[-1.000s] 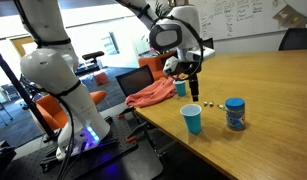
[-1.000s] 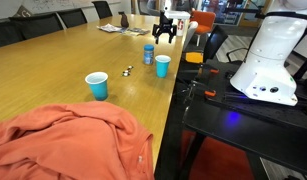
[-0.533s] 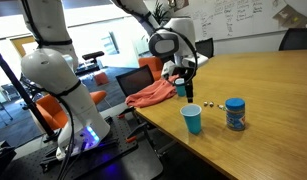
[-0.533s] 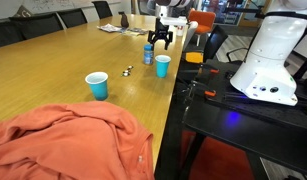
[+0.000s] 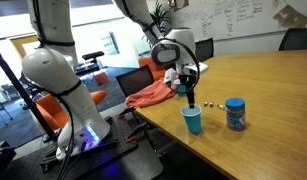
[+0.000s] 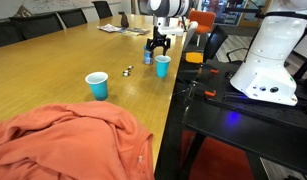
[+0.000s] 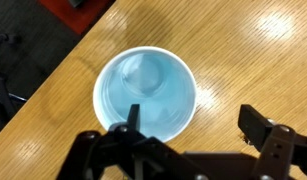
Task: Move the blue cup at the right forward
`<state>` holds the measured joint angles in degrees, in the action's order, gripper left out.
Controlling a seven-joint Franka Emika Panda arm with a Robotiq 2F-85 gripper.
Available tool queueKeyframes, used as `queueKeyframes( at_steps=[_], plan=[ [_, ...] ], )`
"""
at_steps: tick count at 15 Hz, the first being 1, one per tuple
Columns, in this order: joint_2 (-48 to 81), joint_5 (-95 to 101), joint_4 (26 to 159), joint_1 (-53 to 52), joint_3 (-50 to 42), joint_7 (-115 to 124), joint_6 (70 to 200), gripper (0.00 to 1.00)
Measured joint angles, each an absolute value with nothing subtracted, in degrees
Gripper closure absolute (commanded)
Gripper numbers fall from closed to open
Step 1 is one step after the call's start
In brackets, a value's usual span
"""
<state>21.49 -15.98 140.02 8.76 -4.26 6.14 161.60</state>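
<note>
Gripper [image 6: 156, 46] has come lower and closer to the bench [image 6: 53, 60] edge since the earlier frame; fingers spread apart, holding nothing. Nearest lies an orange cloth [image 6: 63, 140]. Beyond it, a second cup [image 6: 96, 85]. Farther, the blue cup [image 6: 162, 66] stands upright at the bench edge, under the gripper; wrist view shows one finger [image 7: 130, 130] overlapping its rim.
</note>
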Motion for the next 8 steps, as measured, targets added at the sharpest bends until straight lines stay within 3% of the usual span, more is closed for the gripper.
queueKeyframes(
  at_steps=[1,2,3,8],
  plan=[
    [22.3,-15.9,139.6,8.6,-4.3,6.1,162.3,0.00],
    [23.1,-15.9,139.2,8.6,-4.4,6.1,163.0,0.25],
    [24.0,-15.9,138.7,8.5,-4.4,6.1,163.7,0.26],
    [26.8,-15.8,136.8,8.5,-4.4,6.2,165.1,0.66]
  ],
)
